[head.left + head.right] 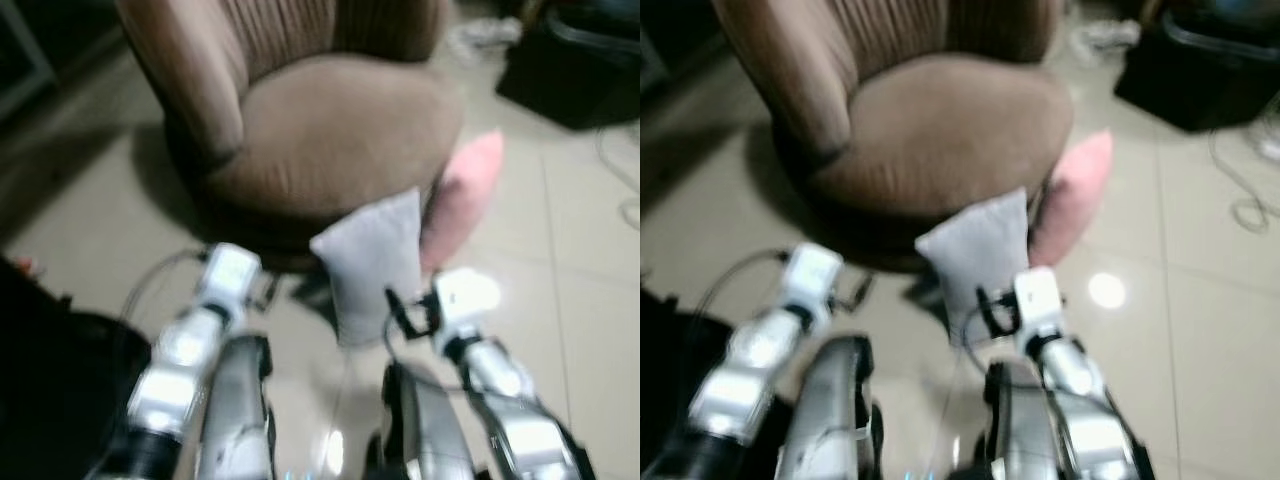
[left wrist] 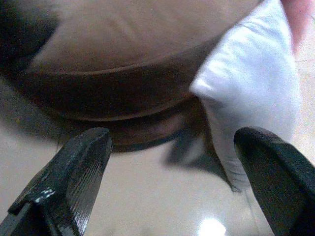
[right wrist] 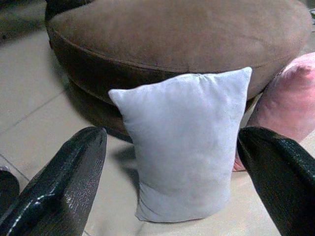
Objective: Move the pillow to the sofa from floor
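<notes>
A grey pillow (image 3: pixel 184 145) stands upright on the tiled floor (image 1: pixel 560 300), its back leaning against the front edge of a round brown sofa (image 1: pixel 340 130); a pink pillow (image 1: pixel 462 195) stands just beside it, propped on the same front edge toward the robot's right. The right gripper (image 3: pixel 172 182) hovers close in front of the grey pillow with its two black fingers (image 3: pixel 64 182) spread wide, one to each side of the cushion and touching nothing; the left gripper (image 2: pixel 172 182) is likewise released, its fingers (image 2: pixel 74 177) parted and aimed at the sofa's base, with the grey pillow's upper corner near one finger. Both silver arms reach forward over the floor; a black object (image 1: pixel 570 70) lies well apart beyond the sofa, blurred.
</notes>
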{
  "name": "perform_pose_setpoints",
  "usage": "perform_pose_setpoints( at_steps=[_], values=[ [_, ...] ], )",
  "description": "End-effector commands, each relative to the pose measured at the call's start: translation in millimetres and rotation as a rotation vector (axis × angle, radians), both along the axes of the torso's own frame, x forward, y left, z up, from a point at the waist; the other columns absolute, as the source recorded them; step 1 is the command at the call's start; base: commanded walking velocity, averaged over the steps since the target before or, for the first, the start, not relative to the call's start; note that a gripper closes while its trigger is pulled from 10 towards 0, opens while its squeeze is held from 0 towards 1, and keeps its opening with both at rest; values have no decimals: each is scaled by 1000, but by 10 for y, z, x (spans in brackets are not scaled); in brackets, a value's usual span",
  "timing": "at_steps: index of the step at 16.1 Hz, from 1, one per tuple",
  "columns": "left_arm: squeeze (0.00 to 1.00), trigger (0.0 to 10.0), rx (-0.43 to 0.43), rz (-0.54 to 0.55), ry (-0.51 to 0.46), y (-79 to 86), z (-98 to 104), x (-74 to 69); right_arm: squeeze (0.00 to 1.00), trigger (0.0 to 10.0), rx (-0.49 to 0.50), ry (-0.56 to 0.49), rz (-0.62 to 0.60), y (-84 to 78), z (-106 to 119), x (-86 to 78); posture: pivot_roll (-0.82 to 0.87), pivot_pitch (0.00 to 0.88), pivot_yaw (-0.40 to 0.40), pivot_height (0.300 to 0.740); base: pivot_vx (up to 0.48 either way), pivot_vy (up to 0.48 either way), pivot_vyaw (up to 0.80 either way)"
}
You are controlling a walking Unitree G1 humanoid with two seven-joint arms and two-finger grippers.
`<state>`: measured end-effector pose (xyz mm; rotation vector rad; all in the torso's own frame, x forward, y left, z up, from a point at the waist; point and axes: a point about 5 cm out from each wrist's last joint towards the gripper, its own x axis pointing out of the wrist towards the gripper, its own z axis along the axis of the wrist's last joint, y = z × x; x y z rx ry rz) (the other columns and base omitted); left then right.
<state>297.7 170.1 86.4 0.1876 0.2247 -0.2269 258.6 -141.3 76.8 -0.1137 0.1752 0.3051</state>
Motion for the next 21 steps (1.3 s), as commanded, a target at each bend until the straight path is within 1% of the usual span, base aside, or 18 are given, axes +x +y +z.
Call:
perform_pose_setpoints(
  at_steps=[1, 2, 3, 5, 6, 7, 8, 9, 11, 12, 16, 18, 21],
  values=[
    [0, 10000, -80, 68, -77, 60, 152, 36, 0, 10000, 24, -38, -44, -82, 54, 36, 84, 200, -49, 544, 0, 0, 0],
    [0, 10000, -83, 100, -109, 123, 199, 28, 0, 10000, 58, -76, -65, -94, 114, 72, 95, 200, -52, 544, 0, 0, 0],
    [0, 10000, -84, 108, -112, 142, 205, 13, 0, 10000, 56, -81, -65, -97, 132, 98, 106, 198, -56, 544, 0, 0, 0],
    [0, 10000, -101, 92, -159, 107, 249, -30, 0, 10000, 80, -107, -72, -92, 153, 126, 121, 190, -60, 544, 0, 0, 0],
    [0, 10000, -139, 101, -239, 98, 342, -60, 0, 10000, 122, -179, -116, -116, 241, 141, 130, 186, -65, 544, 0, 0, 0],
    [0, 10000, -208, 106, -362, 75, 475, -111, 0, 10000, 155, -291, -155, -126, 356, 130, 140, 186, -70, 544, 0, 0, 0],
    [0, 10000, -223, 110, -391, 47, 492, -145, 0, 10000, 166, -318, -158, -96, 361, 115, 144, 191, -75, 544, 0, 0, 0],
    [0, 10000, -207, 109, -379, 37, 457, -160, 0, 10000, 137, -301, -108, -34, 305, 96, 142, 194, -79, 544, 0, 0, 0],
    [0, 10000, -190, 117, -354, 54, 409, -164, 0, 10000, 124, -264, -97, -31, 228, 80, 143, 201, -81, 544, 0, 0, 0],
    [0, 10000, -181, 118, -340, 61, 378, -167, 0, 10000, 97, -240, -93, -37, 172, 74, 139, 206, -84, 544, 0, 0, 0],
    [0, 10000, -151, 96, -321, 6, 299, -194, 0, 10000, 80, -224, -99, -44, 82, 41, 130, 218, -81, 504, 0, 0, 0],
    [0, 10000, -134, 79, -285, -13, 235, -200, 0, 10000, 73, -212, -100, -42, 47, 32, 125, 219, -78, 484, 0, 0, 0],
    [0, 10000, -114, 73, -271, -23, 205, -199, 0, 10000, 67, -206, -105, -49, 29, 29, 120, 220, -76, 459, 0, 0, 0]
  ],
)
